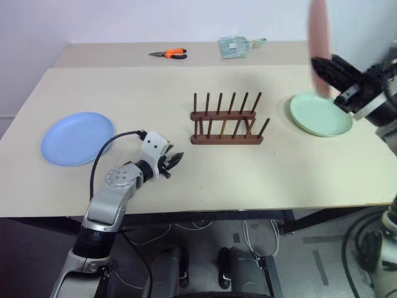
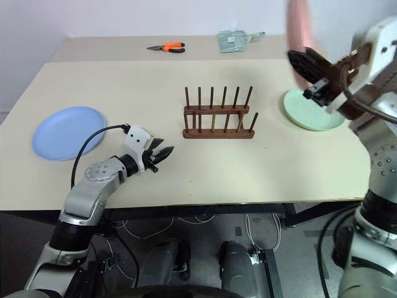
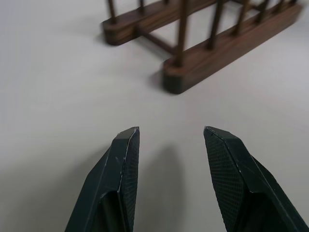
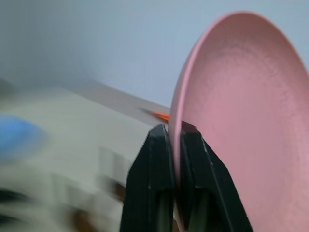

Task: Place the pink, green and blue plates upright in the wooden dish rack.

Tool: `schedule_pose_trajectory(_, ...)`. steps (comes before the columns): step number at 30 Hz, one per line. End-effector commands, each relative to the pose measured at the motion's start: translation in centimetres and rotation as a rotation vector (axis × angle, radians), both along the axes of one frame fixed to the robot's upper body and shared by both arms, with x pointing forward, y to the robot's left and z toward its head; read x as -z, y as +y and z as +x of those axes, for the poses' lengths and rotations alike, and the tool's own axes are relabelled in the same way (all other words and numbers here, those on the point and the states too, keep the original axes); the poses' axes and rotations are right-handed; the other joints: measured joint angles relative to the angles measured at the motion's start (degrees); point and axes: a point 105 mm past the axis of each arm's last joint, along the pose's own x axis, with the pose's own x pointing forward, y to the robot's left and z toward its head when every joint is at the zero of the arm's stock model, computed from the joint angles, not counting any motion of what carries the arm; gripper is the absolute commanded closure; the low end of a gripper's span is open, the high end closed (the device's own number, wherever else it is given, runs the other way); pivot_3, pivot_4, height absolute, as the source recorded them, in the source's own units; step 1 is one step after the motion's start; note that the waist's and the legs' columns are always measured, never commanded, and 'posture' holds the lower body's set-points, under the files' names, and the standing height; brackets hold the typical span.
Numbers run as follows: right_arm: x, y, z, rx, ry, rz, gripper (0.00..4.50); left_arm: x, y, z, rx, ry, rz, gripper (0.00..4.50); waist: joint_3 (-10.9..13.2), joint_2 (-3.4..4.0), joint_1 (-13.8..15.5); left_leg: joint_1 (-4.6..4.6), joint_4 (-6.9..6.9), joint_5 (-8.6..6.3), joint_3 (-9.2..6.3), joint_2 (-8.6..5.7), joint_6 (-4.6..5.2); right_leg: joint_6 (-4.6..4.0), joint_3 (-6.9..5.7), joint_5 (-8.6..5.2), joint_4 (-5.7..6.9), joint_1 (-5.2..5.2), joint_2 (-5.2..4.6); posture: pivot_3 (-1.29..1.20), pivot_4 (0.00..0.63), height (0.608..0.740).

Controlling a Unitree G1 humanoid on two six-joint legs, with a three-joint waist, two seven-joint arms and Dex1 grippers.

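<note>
We see the right gripper (image 4: 175,133) clenched on the pink plate (image 4: 241,125), held upright in the air at 2 o'clock of the rack (image 1: 226,119); the left gripper (image 3: 171,140), released, hovers at its 8 o'clock

Beige table (image 1: 186,180) against a pale, perhaps white, wall (image 1: 124,18).

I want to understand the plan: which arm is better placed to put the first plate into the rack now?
The right. Its gripper is shut on the pink plate, held on edge above the table, near the wooden dish rack. The left gripper is open and empty.
</note>
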Motion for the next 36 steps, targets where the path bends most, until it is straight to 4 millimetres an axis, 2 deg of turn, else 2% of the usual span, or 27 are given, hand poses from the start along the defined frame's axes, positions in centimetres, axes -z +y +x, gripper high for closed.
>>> schedule_pose_trajectory(1,-1.2,1.1,0.8,-0.095,0.094,0.178,4.43,-1.5,-0.7,-1.6,0.092,-0.032,-0.041,2.34,0.0,0.03,0.0,-0.02,0.00,-0.01,0.01,-0.03,0.01,0.00,0.00,0.00,0.02,-0.03,-0.05,0.00,0.150,0.740)
schedule_pose_trajectory(5,-1.5,0.8,2.4,-0.099,0.179,0.283,4.43,-1.5,-0.6,-1.9,0.091,-0.025,-0.050,2.34,0.0,0.04,0.3,-0.11,0.00,-0.02,0.01,-0.09,0.04,0.00,-0.05,0.00,0.02,-0.09,-0.11,0.00,0.150,0.740)
schedule_pose_trajectory(13,1.3,-0.4,4.6,-0.044,0.320,0.314,4.43,-1.7,-1.1,-2.2,0.097,-0.029,-0.062,2.34,0.0,0.05,0.1,-0.13,0.00,-0.03,0.09,-0.10,0.10,0.01,-0.04,0.00,0.06,-0.11,-0.01,0.00,0.150,0.740)
schedule_pose_trajectory(19,2.1,-0.3,5.6,-0.049,0.376,0.351,4.43,-1.7,-1.1,-2.1,0.097,-0.029,-0.063,2.34,0.0,0.05,0.1,-0.13,0.00,-0.04,0.13,-0.09,0.11,0.02,0.00,0.00,0.08,-0.12,0.11,0.00,0.150,0.740)
schedule_pose_trajectory(20,2.1,-0.4,5.9,-0.034,0.376,0.354,3.79,-1.7,-1.2,-2.1,0.097,-0.028,-0.063,2.34,0.0,0.05,0.1,-0.13,0.00,-0.04,0.14,-0.09,0.11,0.02,0.00,0.00,0.08,-0.13,0.11,0.00,0.150,0.740)
schedule_pose_trajectory(21,2.0,-0.6,6.2,-0.012,0.369,0.354,3.50,-1.8,-1.2,-2.1,0.098,-0.027,-0.064,2.34,0.0,0.05,0.1,-0.13,0.00,-0.04,0.14,-0.09,0.11,0.03,0.00,0.00,0.08,-0.13,0.12,0.00,0.150,0.740)
schedule_pose_trajectory(23,1.7,-1.1,6.8,0.052,0.332,0.335,2.61,-1.8,-1.3,-2.2,0.104,-0.019,-0.076,2.34,0.0,0.05,0.1,-0.13,0.00,-0.04,0.15,-0.09,0.11,0.03,0.01,0.00,0.08,-0.13,0.13,0.00,0.150,0.740)
schedule_pose_trajectory(26,0.7,-2.4,7.1,0.185,0.206,0.248,1.00,-1.8,-1.4,-2.3,0.111,-0.010,-0.085,1.48,0.0,0.05,0.1,-0.14,0.00,-0.04,0.16,-0.09,0.11,0.04,0.02,-0.01,0.08,-0.15,0.14,0.00,0.150,0.740)
schedule_pose_trajectory(29,-0.5,-4.3,6.2,0.268,0.089,0.193,0.99,-2.2,-2.1,-2.8,0.141,-0.017,-0.091,0.04,0.0,0.06,0.3,-0.16,0.00,-0.04,0.17,-0.10,0.11,0.05,0.02,-0.01,0.08,-0.17,0.14,0.00,0.150,0.740)
schedule_pose_trajectory(31,-1.1,-6.1,5.3,0.306,0.037,0.192,0.99,-2.6,-3.0,-3.3,0.185,-0.026,-0.095,0.04,0.0,0.05,0.3,-0.18,0.00,-0.04,0.17,-0.11,0.12,0.06,0.02,-0.02,0.07,-0.16,0.13,0.00,0.150,0.740)
schedule_pose_trajectory(33,-0.7,-8.7,5.0,0.379,0.039,0.199,0.99,-2.6,-3.9,-3.9,0.231,-0.025,-0.085,0.04,0.0,0.05,0.4,-0.18,0.00,-0.04,0.16,-0.11,0.12,0.07,0.01,-0.02,0.05,-0.14,0.13,0.00,0.150,0.740)
schedule_pose_trajectory(34,0.4,-10.0,5.1,0.436,0.065,0.138,0.99,-2.5,-4.3,-4.0,0.249,-0.024,-0.078,0.04,0.0,0.05,0.3,-0.17,0.00,-0.04,0.16,-0.11,0.12,0.07,0.01,-0.02,0.04,-0.12,0.13,0.00,0.150,0.740)
schedule_pose_trajectory(36,3.5,-11.1,5.6,0.514,0.129,-0.077,0.41,-2.4,-5.0,-4.2,0.273,-0.020,-0.071,0.00,0.0,0.05,0.3,-0.15,0.00,-0.04,0.17,-0.11,0.12,0.07,0.01,-0.02,0.02,-0.10,0.14,0.00,0.150,0.740)
